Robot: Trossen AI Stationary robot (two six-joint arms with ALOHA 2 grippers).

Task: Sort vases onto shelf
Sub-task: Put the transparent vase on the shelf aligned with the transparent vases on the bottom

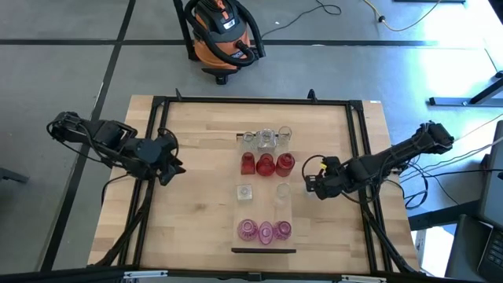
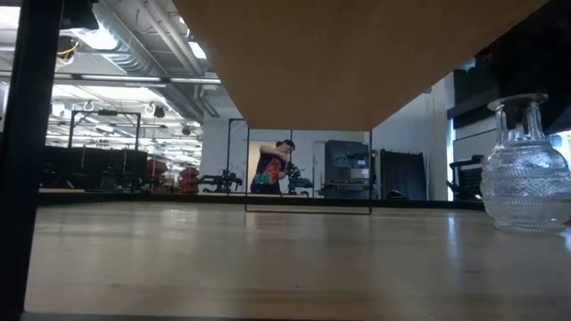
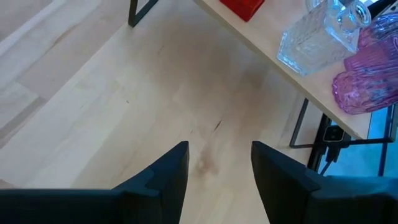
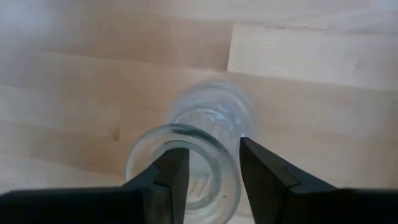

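The shelf [image 1: 266,206], a pale plank on black legs, stands mid-table. On it are rows of clear vases [image 1: 266,139], red vases [image 1: 266,163] and pink vases [image 1: 266,231], plus two clear ones [image 1: 244,191] between the red and pink rows. Another clear vase [image 2: 526,165] stands upright on the tabletop, right of the shelf. My right gripper [image 1: 313,185] is open over its rim [image 4: 143,149]. In the right wrist view one finger [image 4: 174,171] shows over the mouth and the other [image 4: 261,171] just outside the rim. My left gripper [image 1: 169,161] is open and empty, left of the shelf. My right gripper comes at the clear vase's rim [image 4: 231,163] from above, pointing down. I cannot tell whether either finger touches the glass. The vase stands upright with its base on the tabletop.
Black frame rails [image 1: 153,141] run along the table's left, far and right sides. An orange and black vacuum [image 1: 224,35] stands on the floor beyond the far edge. A person [image 2: 272,165] shows far off in the room. Bare tabletop [image 1: 196,204] lies left of the shelf.
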